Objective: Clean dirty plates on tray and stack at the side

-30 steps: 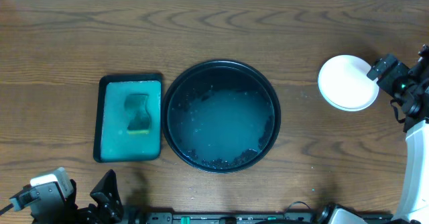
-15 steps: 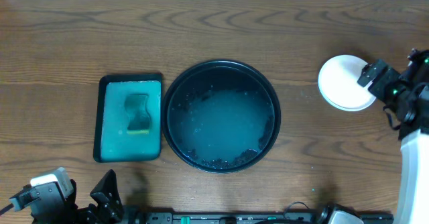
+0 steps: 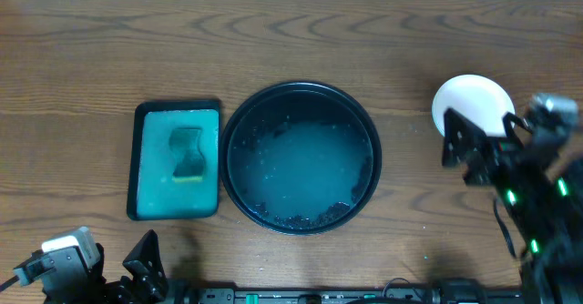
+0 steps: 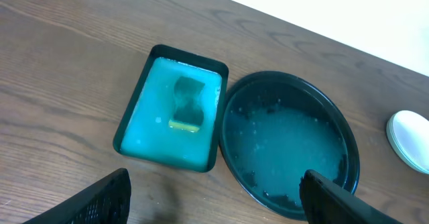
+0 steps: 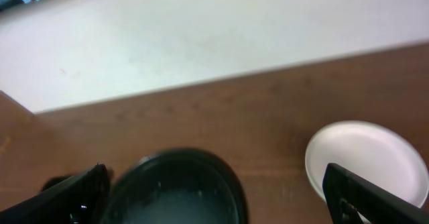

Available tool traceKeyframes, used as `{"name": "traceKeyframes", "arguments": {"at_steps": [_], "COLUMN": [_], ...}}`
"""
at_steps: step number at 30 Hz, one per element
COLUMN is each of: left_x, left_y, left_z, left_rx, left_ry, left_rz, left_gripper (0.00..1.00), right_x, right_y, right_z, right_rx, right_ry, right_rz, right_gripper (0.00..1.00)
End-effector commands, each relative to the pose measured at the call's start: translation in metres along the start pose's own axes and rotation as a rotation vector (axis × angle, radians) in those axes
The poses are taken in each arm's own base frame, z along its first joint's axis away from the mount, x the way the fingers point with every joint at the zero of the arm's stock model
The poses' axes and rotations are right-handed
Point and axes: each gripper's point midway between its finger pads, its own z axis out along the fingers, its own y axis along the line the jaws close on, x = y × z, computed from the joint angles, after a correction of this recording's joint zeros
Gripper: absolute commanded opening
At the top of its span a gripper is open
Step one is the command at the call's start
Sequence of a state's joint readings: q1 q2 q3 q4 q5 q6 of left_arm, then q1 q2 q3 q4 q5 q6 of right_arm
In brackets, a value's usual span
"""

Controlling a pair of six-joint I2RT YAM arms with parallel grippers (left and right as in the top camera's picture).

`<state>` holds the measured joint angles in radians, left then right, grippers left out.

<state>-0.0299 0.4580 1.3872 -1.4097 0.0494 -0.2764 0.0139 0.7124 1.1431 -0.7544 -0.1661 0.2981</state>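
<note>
The black tray (image 3: 301,88) sits mid-table with no plates in it, only blue-green smears and specks; it also shows in the left wrist view (image 4: 289,78) and the right wrist view (image 5: 175,158). The plates (image 3: 474,99) are stacked at the right with a white one on top; I cannot make out those beneath. The stack also shows in the wrist views (image 4: 410,140) (image 5: 358,157). My right gripper (image 3: 460,147) (image 5: 214,184) is open and empty, hovering just in front of the stack. My left gripper (image 3: 137,269) (image 4: 214,184) is open and empty at the front left.
A rectangular teal tray (image 3: 137,158) (image 4: 134,123) with a black rim lies left of the black tray. It holds turquoise liquid and a sponge (image 3: 187,152) (image 4: 188,103). The table's far edge meets a white wall.
My right arm has drawn back from the right side of the plate stack toward the front and now sits higher and larger in view, gripper pointing left. The left arm has not moved.
</note>
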Motion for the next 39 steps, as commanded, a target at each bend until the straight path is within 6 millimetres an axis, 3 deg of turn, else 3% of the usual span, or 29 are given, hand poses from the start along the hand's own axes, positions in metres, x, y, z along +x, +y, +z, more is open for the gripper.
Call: {"name": "traceKeyframes", "arguments": {"at_steps": [1,5,8,15,23,31,39], "left_x": [0.000,0.000,0.000,0.000,0.000,0.000,0.000], "left_y": [0.001,0.001,0.001,0.001,0.001,0.001,0.001], "left_z": [0.001,0.001,0.001,0.001,0.001,0.001,0.001], "left_rx": [-0.007,-0.007,-0.007,-0.007,-0.007,-0.007,-0.007], "left_ry": [0.004,0.004,0.004,0.004,0.004,0.004,0.004], "left_rz": [0.003,0.003,0.003,0.003,0.003,0.003,0.003], "left_gripper": [0.81,0.81,0.81,0.81,0.81,0.81,0.81], "right_x": [-0.008,-0.002,0.020,0.073,0.082,0.103,0.125], "right_y": [0.010,0.012,0.006,-0.014,-0.016,-0.033,-0.039], "right_z": [-0.029,-0.054,-0.058,-0.040,-0.023,0.009,0.029], "right_rx": [-0.031,-0.051,-0.052,-0.062,-0.151,-0.146,-0.191], "right_ry": [-0.080,-0.147,-0.150,-0.185,-0.406,-0.434,-0.476], "right_rz": [-0.033,-0.044,-0.044,-0.050,-0.094,-0.116,-0.205], "right_gripper": [0.99,0.99,0.99,0.99,0.99,0.99,0.99]}}
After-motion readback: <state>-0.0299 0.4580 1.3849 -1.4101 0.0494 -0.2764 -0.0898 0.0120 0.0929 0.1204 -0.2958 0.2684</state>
